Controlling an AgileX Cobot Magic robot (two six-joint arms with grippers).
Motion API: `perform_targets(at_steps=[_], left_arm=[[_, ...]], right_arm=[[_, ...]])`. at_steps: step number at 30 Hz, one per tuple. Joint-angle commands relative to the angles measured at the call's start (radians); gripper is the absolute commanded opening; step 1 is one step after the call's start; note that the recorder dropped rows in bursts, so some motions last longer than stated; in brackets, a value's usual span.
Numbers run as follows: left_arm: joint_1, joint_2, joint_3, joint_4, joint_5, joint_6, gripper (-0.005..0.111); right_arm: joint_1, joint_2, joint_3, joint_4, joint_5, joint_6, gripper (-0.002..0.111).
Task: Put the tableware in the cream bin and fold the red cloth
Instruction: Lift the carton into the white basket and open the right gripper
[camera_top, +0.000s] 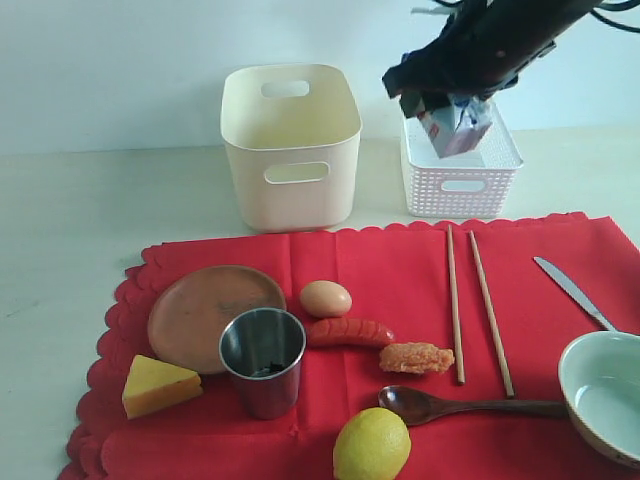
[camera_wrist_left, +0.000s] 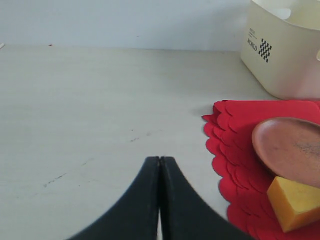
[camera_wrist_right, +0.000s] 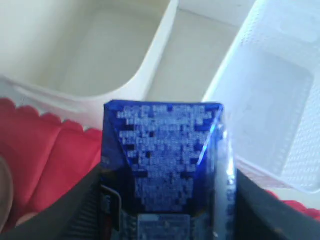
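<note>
- The pale counter (camera_top: 70, 220) was covered on its near side by the large bright red scalloped cloth (camera_top: 400, 260). The cloth was laid flat and not yet folded, since everything was spread on it.
- The tall cream plastic bin (camera_top: 290, 200) was placed just behind the cloth and appeared empty; none of the tableware had been put in.
- The low white lattice basket (camera_top: 440, 195) was set beside it. A blue-and-white milk carton (camera_top: 458, 128) was held above it, clamped in the right pincer (camera_top: 445, 100), judged to be food cleared first.
- The brown round plate (camera_top: 205, 310), white-inside bowl (camera_top: 605, 390) and shiny steel cup (camera_top: 262, 360) were found on the cloth.
- The wooden chopsticks (camera_top: 490, 310), dark wooden spoon (camera_top: 440, 405) and metal knife (camera_top: 572, 290) were laid there too.
- The left pincer (camera_wrist_left: 159, 170) was seen closed on nothing, over bare counter near the cloth's edge.
</note>
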Motion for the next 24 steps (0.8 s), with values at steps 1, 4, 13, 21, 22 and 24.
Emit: perform_targets(at_steps=[1,4,13,21,22,24], left_arm=[[-0.007,-0.006,-0.004,-0.002,-0.014,-0.005,0.000],[-0.007,-0.006,-0.004,-0.002,-0.014,-0.005,0.000],[-0.007,-0.006,-0.004,-0.002,-0.014,-0.005,0.000],[-0.007,-0.006,-0.004,-0.002,-0.014,-0.005,0.000],[-0.007,-0.006,-0.004,-0.002,-0.014,-0.005,0.000],[-0.007,-0.006,-0.004,-0.002,-0.014,-0.005,0.000]], right_arm=[[-0.058,0.080,-0.115,0.000,-0.039,0.016,0.000],[-0.084,0.239,-0.276,-0.011,-0.041,-0.020,0.000],[-0.164,0.581,-0.558,-0.009,-0.043,0.001,0.000],[-0.169,0.678,-0.626,-0.009,-0.043,-0.085,0.000],[-0.169,0.688,-0.634,-0.009,-0.043,-0.101,0.000],[-0.169,0.703,-0.642,-0.009,-0.028,-0.121,0.000]])
